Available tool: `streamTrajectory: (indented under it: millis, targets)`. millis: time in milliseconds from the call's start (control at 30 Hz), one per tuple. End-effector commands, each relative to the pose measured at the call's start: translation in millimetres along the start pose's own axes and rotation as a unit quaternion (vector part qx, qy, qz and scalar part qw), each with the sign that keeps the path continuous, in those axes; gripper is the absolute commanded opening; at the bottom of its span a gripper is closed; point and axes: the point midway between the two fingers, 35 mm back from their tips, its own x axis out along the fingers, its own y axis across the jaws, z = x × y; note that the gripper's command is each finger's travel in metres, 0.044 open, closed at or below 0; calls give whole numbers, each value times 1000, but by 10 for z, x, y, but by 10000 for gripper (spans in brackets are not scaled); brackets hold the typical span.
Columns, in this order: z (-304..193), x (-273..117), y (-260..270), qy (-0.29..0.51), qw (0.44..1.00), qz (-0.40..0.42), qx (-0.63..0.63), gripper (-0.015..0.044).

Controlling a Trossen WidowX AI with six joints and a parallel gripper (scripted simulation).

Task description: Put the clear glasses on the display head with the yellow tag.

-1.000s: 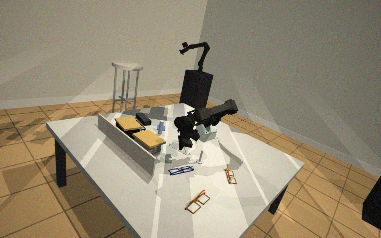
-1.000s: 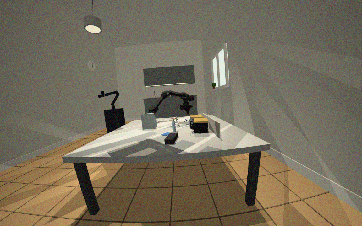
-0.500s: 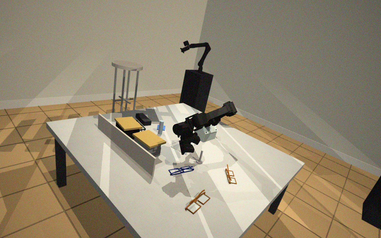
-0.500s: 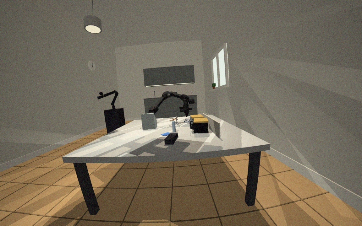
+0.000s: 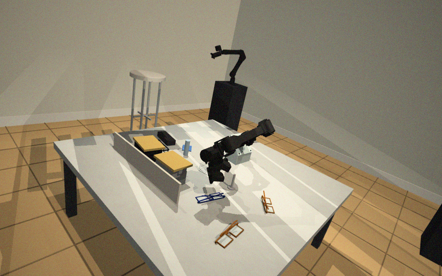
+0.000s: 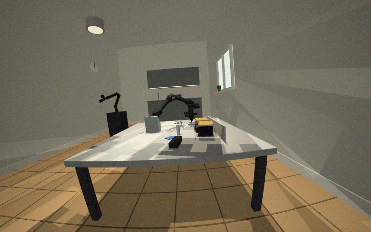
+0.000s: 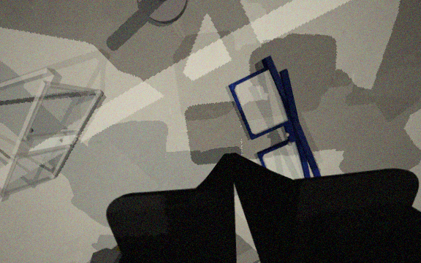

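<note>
The clear glasses (image 7: 50,74) lie on the table with temples spread, left of my fingertips in the wrist view; in the top view the arm partly hides them. Two blocky display heads with yellow-orange tops (image 5: 149,143) (image 5: 172,160) (image 6: 205,123) stand by the grey panel. The farther one in the top view is black and wears dark glasses; the nearer is grey. I cannot make out the yellow tag. My gripper (image 5: 213,181) (image 6: 191,120) (image 7: 229,159) points down above the table, near the blue glasses, shut with nothing between its fingertips.
Blue glasses (image 5: 212,196) (image 7: 294,128) and two orange-brown pairs (image 5: 228,229) (image 5: 265,204) lie folded. A thin post (image 5: 232,181) (image 7: 128,33) stands near the arm. A grey-blue cylinder (image 5: 187,149) (image 6: 177,129), blue cloth (image 6: 169,137), black case (image 5: 166,138) (image 6: 175,142) and grey panel (image 5: 147,171) (image 6: 221,128) are around the heads.
</note>
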Motion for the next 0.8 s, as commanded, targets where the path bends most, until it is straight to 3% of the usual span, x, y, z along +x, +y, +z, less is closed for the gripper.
streamTrajectory:
  millis: [0, 767]
  targets:
    - [-1, 67, 20, -1, 1000, 1, 5, 0]
    - [11, 284, -6, -1, 1000, 0, 5, 0]
